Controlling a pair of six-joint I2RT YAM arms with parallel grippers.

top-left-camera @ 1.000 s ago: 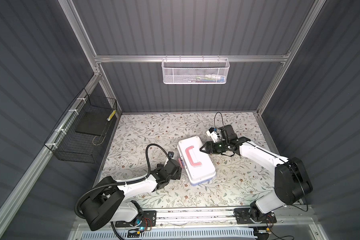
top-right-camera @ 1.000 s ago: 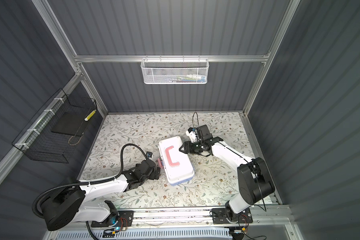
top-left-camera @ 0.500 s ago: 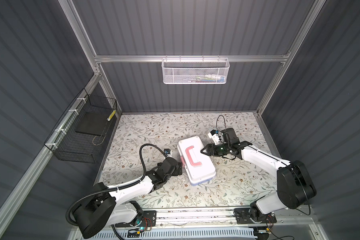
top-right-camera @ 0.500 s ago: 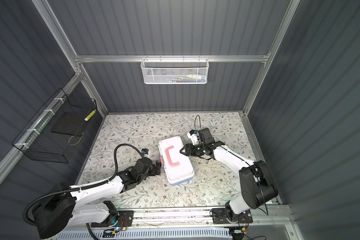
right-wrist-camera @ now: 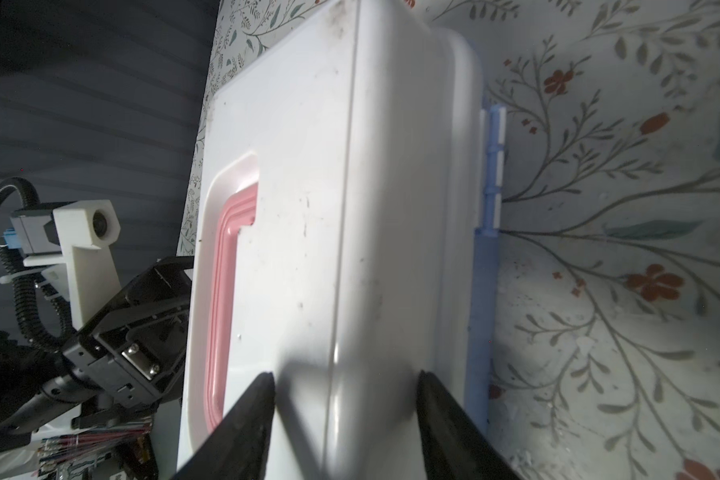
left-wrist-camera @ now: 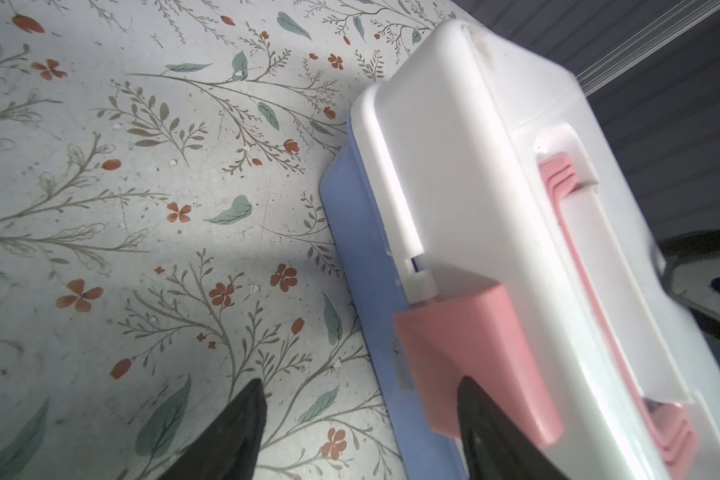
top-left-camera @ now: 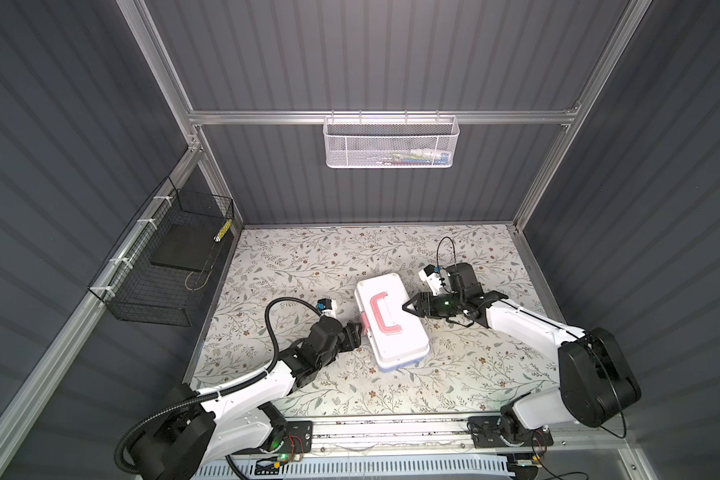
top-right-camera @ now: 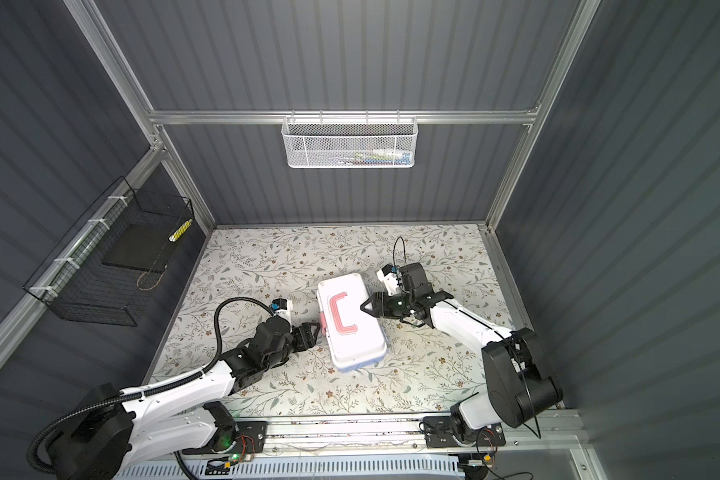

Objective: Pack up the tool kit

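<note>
Now: left gripper at box's 9 o'clock, jaws parted, one finger on pink latch, the other over mat. Box closed, mid-mat, long axis 11 to 5 o'clock. Right gripper at its 2 o'clock, jaws parted, tips against lid near hinge.

One tool kit sits on the surface. There are two baskets: one white mesh basket and one black wire basket. There are two hands: one left hand and one right hand.
</note>
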